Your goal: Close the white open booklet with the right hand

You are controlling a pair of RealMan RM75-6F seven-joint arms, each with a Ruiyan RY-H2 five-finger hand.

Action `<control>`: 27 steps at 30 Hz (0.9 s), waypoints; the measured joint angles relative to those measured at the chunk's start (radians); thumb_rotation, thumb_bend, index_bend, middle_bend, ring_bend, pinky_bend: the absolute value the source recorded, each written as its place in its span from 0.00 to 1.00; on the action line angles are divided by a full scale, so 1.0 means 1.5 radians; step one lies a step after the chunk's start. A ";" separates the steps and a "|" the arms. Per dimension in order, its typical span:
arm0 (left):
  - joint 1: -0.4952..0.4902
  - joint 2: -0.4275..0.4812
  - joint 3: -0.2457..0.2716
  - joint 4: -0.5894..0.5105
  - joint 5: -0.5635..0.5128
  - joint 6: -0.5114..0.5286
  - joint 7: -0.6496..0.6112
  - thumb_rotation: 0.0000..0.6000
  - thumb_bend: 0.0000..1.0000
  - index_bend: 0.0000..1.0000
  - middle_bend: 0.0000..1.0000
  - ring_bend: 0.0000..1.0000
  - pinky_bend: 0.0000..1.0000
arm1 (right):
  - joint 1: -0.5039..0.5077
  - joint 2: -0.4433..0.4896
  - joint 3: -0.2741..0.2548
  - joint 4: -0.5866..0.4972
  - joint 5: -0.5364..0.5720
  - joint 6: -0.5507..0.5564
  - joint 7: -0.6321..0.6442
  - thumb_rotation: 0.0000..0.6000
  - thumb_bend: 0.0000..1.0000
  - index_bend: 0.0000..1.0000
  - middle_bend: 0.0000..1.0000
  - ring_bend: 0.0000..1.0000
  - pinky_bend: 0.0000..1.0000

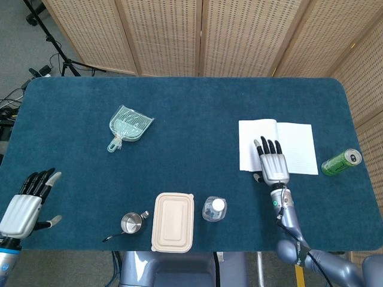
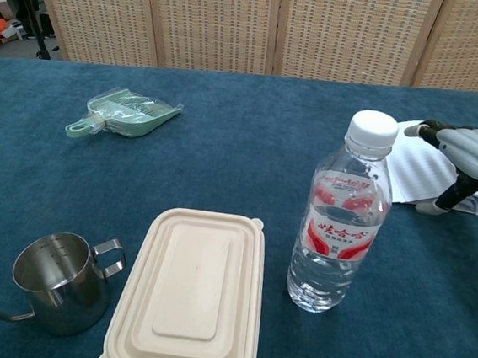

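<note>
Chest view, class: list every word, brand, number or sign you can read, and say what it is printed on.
Water bottle: white label with red Chinese characters, too blurred to read surely.
Steel cup: faint measuring marks inside, unreadable.
Green can: not in this view.
Booklet: no legible writing.
</note>
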 measured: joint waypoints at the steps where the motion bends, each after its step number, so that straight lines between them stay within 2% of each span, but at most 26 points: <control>1: 0.000 0.000 0.000 0.000 0.000 0.000 0.001 1.00 0.10 0.00 0.00 0.00 0.00 | 0.001 0.000 0.000 0.003 0.001 -0.001 0.001 1.00 0.23 0.00 0.00 0.00 0.00; 27: -0.002 -0.003 0.008 -0.001 0.011 -0.003 0.002 1.00 0.10 0.00 0.00 0.00 0.00 | 0.027 -0.028 -0.004 0.096 0.019 -0.031 0.039 1.00 0.23 0.00 0.00 0.00 0.00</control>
